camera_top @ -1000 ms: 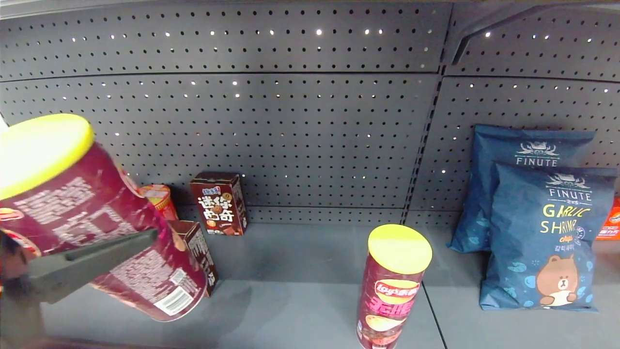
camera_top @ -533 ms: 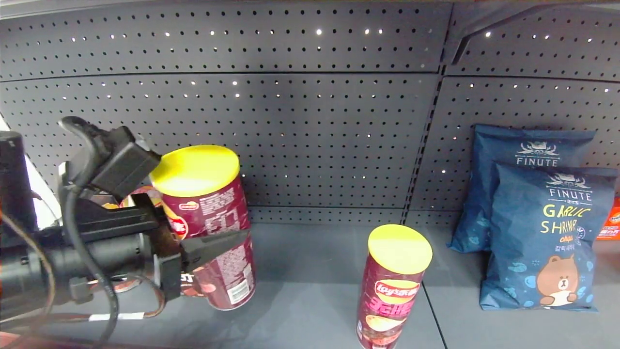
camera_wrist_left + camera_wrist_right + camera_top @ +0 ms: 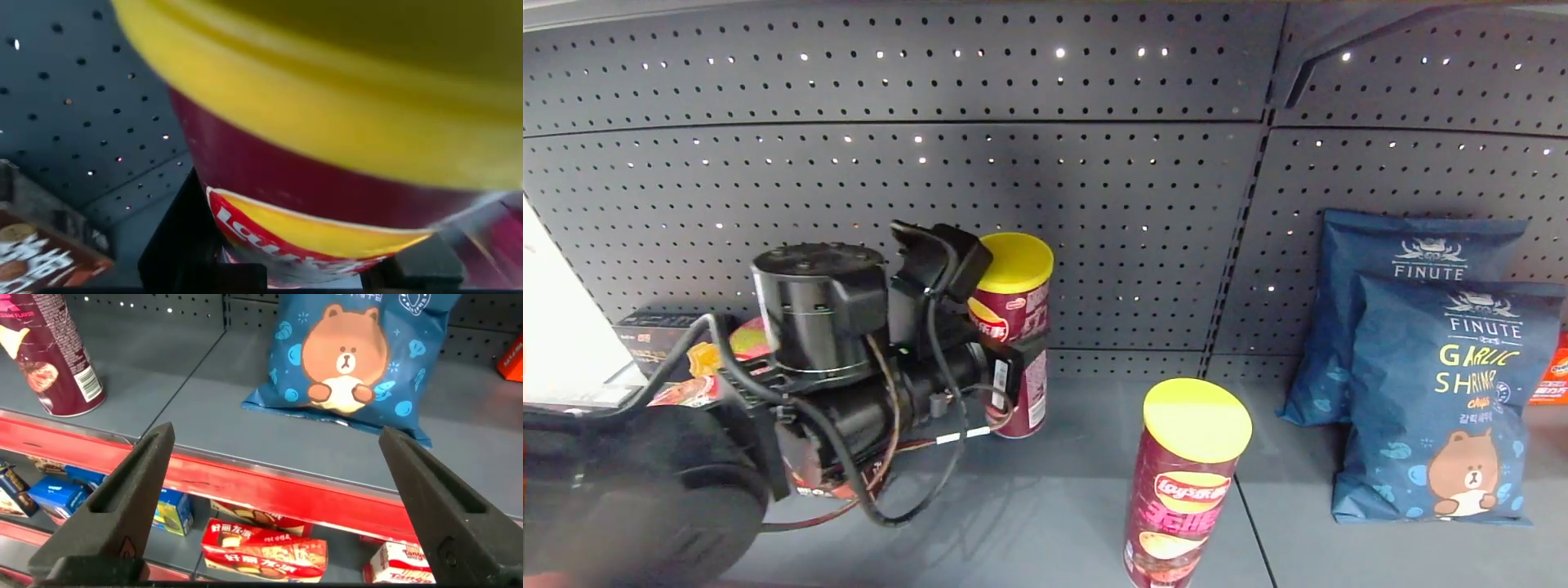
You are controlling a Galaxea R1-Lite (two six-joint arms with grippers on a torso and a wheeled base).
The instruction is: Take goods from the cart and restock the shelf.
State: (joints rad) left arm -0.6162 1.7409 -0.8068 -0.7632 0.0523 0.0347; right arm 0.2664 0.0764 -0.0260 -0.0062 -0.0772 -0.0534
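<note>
Currently, I have the left end effector (image 3: 1019, 359) clamped across the middle of a chip can (image 3: 1023, 304), one finger on each side, with the yellow lid up. The can is upright near the back edge of the shelf (image 3: 1045, 514), just in front of the pegboard panel (image 3: 1013, 163). Its base is at or just above the shelf surface, and I cannot tell whether it bears weight.

I judge that the mid-height grip serves two purposes: it leaves the lid clear, and it holds the can vertical so that it can stand once released. I judge that the rear position leaves the front row free.

A second can (image 3: 1184, 482) stands near the front edge, well apart from the held one and further towards the right end. Two blue snack bags (image 3: 1429, 400) lean on the panel at the right end.

The right end effector (image 3: 282, 514) has its fingers wide apart and carries nothing. It hangs off the front edge, above the red edge strip (image 3: 270, 486) and the boxed goods (image 3: 261, 543) on the lower shelf. I judge that it sits there to stay clear of the left arm.

Before release, confirm base contact, because a tall, narrow can tips easily.
</note>
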